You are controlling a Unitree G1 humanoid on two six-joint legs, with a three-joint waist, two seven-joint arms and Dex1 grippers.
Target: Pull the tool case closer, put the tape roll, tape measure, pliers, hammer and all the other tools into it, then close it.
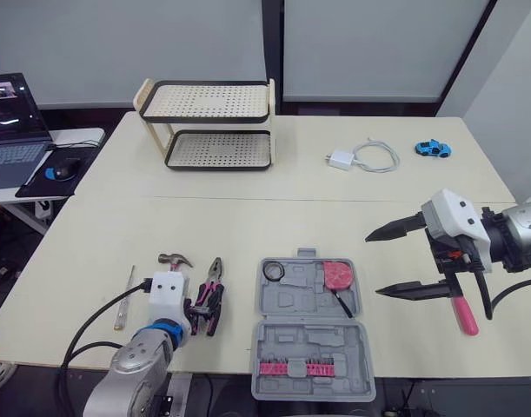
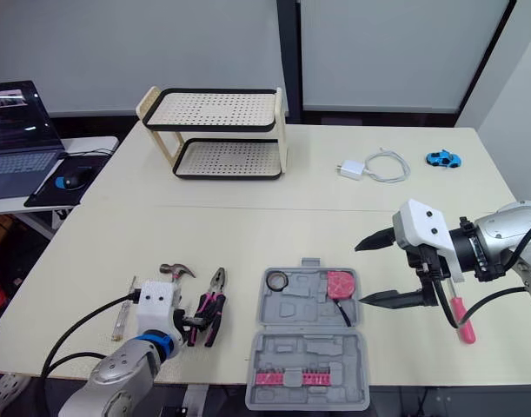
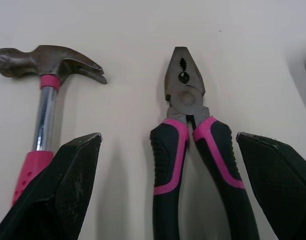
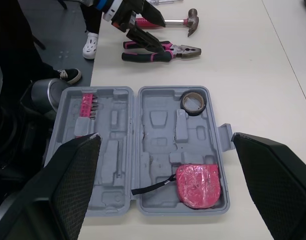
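- The big cream table [image 1: 248, 226] is carrying everything, with a black-and-wood two-tier perforated rack [image 1: 209, 102] sitting at the far side.
- The grey plastic tool case [image 1: 304, 304] is lying wide open at the near edge, roughly centre, with a row of pink bits [image 1: 287, 368] sitting in the half nearest the robot.
- The right gripper [image 1: 372, 265] is hovering just right of the case with its black fingers spread wide and nothing between them.
- The left gripper [image 3: 168, 137] is sitting low over the table left of the case, fingers spread too, straddling the pliers' handles without squeezing them.
- The steel claw hammer with a pink grip [image 3: 47, 60] is lying just left of the pliers, outside the case.
- The black-and-pink pliers [image 3: 185, 95] are lying shut on the table, nose pointing away from the robot.
- A pink-handled tool [image 1: 464, 314] is lying on the table under the right arm.
- The pink tape measure [image 4: 198, 182] is sitting in the case's far right corner.
- The dark tape roll [image 4: 194, 102] is sitting in the case's far left corner.
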